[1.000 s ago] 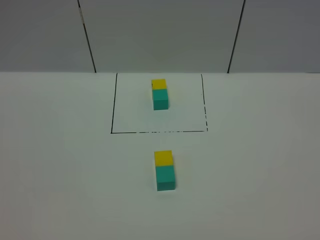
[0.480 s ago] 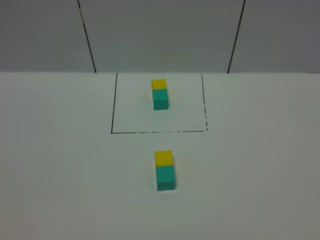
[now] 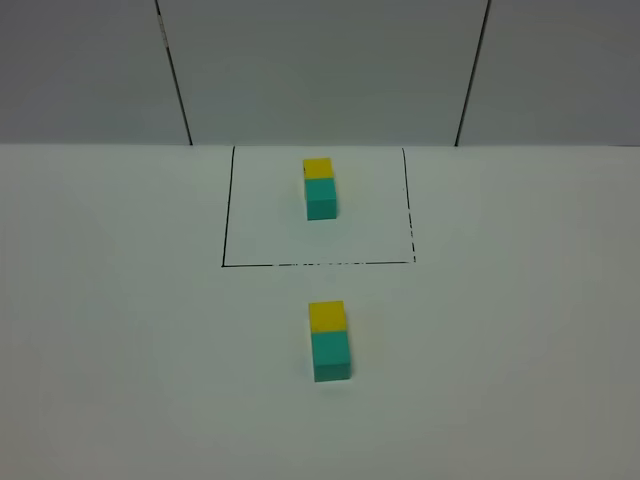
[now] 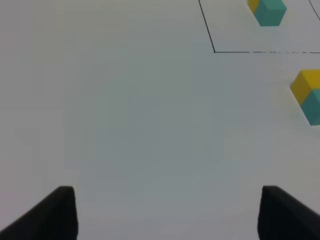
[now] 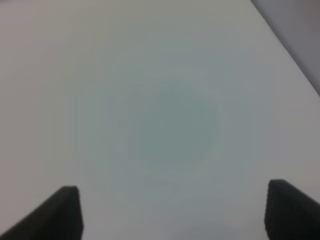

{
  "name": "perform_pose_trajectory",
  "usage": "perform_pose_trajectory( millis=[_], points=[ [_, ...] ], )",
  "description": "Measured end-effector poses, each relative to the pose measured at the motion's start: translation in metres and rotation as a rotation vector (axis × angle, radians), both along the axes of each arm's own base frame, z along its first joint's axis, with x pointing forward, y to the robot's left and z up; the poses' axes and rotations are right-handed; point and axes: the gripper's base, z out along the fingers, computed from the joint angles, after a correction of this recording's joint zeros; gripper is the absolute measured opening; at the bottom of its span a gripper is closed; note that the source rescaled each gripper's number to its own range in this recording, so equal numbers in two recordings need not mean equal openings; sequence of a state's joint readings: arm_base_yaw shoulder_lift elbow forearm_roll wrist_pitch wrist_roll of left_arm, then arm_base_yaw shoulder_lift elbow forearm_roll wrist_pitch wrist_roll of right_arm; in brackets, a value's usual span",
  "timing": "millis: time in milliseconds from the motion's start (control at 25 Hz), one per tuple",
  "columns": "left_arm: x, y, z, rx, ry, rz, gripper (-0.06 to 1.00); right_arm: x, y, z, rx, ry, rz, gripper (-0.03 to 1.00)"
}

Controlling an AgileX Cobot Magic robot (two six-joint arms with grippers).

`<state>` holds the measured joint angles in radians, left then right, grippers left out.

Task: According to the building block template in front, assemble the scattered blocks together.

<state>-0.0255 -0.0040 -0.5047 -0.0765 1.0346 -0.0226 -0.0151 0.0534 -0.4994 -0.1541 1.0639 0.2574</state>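
The building block template (image 3: 320, 188) is a yellow cube joined to a teal cube, standing inside a thin black-line rectangle (image 3: 226, 220) at the back of the table. In front of the rectangle the scattered blocks stand touching: the yellow block (image 3: 327, 316) behind the teal block (image 3: 331, 355). The left wrist view shows the template (image 4: 267, 10) and the joined pair (image 4: 309, 95) far off to one side. My left gripper (image 4: 167, 215) is open over bare table. My right gripper (image 5: 172, 215) is open too, with nothing between its fingers. Neither arm shows in the exterior high view.
A white table (image 3: 120, 350) fills the scene, backed by grey wall panels (image 3: 320, 70) with dark seams. In the right wrist view the table's edge (image 5: 287, 45) runs diagonally past a grey surface.
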Motion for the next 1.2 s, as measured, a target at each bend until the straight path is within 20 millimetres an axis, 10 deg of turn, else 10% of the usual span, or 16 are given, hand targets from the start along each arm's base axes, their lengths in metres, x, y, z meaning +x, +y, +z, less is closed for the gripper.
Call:
perform_pose_trajectory(
  millis=[1200],
  points=[
    [0.0000,0.0000,0.0000,0.000,0.000,0.000,0.64,0.0004,0.0012,0.0004,-0.077,0.008,0.060,0.53]
  ],
)
